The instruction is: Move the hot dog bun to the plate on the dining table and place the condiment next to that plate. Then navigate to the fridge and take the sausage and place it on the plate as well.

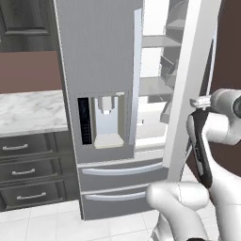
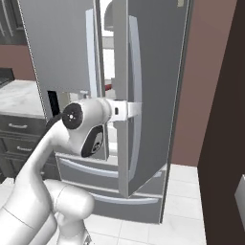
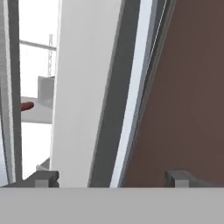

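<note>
In the left base view, the fridge (image 1: 108, 108) stands with its right door (image 1: 190, 89) swung partly open, white shelves behind it; one marble worktop (image 1: 30, 110) sits left. In the right base view, the wrist reaches that door's handle (image 2: 135, 107). In the hand view, the claw (image 3: 111, 178) is spread open around the door's edge, and one sausage (image 3: 27, 106) lies on an inner shelf. Reaching in now, the arm could catch the half-open door.
</note>
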You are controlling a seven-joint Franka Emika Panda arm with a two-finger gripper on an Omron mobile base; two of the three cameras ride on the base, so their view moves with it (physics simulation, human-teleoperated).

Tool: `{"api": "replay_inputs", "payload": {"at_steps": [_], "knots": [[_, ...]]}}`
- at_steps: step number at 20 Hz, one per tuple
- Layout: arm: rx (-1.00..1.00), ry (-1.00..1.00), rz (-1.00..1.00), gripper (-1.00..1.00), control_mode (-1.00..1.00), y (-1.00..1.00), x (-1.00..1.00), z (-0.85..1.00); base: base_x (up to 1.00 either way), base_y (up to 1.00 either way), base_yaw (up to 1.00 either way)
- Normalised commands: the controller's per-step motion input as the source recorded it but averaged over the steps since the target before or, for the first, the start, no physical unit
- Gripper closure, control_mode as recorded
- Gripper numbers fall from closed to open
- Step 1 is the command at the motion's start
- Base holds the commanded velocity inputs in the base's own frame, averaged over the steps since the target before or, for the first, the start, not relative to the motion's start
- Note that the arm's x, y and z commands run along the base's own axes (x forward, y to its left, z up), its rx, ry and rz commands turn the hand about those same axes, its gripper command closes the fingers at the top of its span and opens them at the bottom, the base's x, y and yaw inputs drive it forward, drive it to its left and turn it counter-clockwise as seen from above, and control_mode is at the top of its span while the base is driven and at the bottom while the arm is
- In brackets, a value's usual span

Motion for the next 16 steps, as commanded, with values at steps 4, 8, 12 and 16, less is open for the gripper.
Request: {"api": "replay_inputs", "payload": {"at_steps": [4,8,12,16], "knots": [[-0.26,0.03,0.0,-1.0,-1.0,0.77,-0.47,0.28,0.0,0.0,0.0],[-0.36,0.08,-0.05,-1.0,-1.0,0.86,-0.05,0.34,0.0,0.0,0.0],[-0.38,0.13,-0.1,-1.0,-1.0,0.81,0.05,0.32,0.0,0.0,0.0],[-0.33,0.16,-0.21,-1.0,-1.0,0.49,0.23,0.1,0.0,0.0,0.0]]}}
